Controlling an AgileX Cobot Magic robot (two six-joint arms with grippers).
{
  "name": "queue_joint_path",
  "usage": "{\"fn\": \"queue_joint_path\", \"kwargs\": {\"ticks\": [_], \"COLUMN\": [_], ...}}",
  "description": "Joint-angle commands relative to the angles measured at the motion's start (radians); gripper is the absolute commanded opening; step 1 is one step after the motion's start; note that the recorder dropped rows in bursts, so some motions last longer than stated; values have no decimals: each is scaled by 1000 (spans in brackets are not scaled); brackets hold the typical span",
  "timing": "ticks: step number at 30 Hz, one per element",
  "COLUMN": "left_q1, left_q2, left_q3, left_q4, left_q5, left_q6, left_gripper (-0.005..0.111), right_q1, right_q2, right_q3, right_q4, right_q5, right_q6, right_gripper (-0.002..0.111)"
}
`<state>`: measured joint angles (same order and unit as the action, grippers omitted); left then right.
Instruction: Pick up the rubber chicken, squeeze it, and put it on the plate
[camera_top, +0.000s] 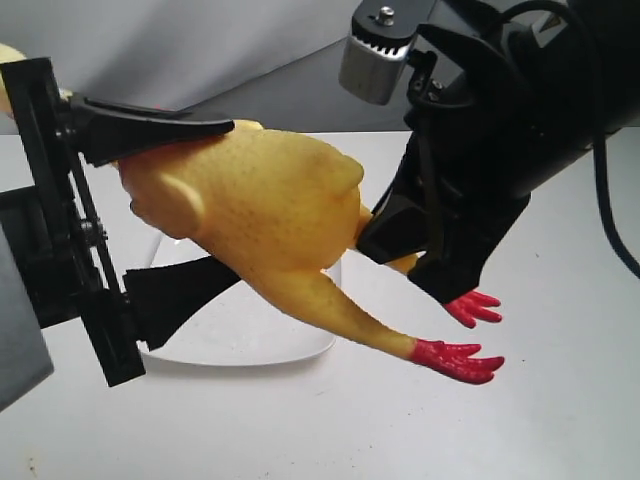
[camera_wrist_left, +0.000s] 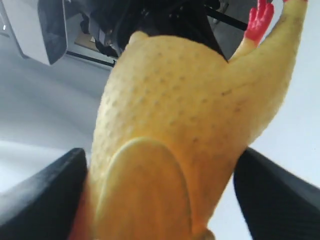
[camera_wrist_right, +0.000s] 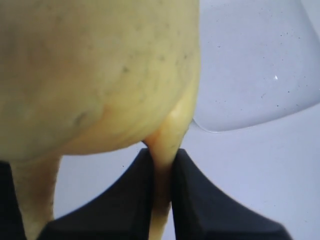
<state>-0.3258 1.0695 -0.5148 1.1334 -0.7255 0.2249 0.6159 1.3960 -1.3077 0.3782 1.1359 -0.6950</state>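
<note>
Rubber chicken (camera_top: 260, 210), long axis running from left pincer (camera_top: 232, 200) to right pincer (camera_wrist_right: 162, 165); right pinches a leg; left straddles the body, grip uncertain; plate (camera_top: 250, 350) lies beneath both.

Clear plate (camera_top: 240, 342) on gray tbl (camera_top: 360, 432)

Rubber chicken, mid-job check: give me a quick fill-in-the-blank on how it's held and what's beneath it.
1. The right gripper is pinched shut on one ___ of the rubber chicken.
2. The left gripper has its fingers on either side of the chicken's ___.
3. The plate under the chicken is ___ in colour.
Missing words: leg; body; clear.
</note>
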Motion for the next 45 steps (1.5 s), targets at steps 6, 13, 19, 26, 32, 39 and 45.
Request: {"fn": "queue_joint_path", "kwargs": {"ticks": [6, 13, 19, 26, 32, 39, 45], "left_q1": [-6, -6, -6, -6, -6, -6, -6], "left_q2": [1, 1, 1, 1, 1, 1, 1], "left_q3": [-2, -2, -2, -2, -2, -2, -2], "left_q4": [37, 54, 50, 50, 50, 58, 58], "left_q5": [-34, 19, 19, 15, -12, -12, 1], "left_q6": [-129, -149, -146, -146, -150, -150, -198], "left_gripper": [1, 0, 2, 48, 92, 64, 30], "right_q1": [4, 4, 4, 4, 4, 4, 4], "right_q2": [-8, -8, -8, -8, -8, -8, -8], "right_q3": [-3, -3, -3, -3, -3, -3, -3], "right_q4": [26, 26, 26, 26, 26, 26, 26], "right_q5": [-17, -21, -21, -21, -21, -21, -21], "right_q6": [-5, -5, -5, -5, -5, -5, -5], "right_gripper": [0, 0, 0, 0, 0, 0, 0]}}
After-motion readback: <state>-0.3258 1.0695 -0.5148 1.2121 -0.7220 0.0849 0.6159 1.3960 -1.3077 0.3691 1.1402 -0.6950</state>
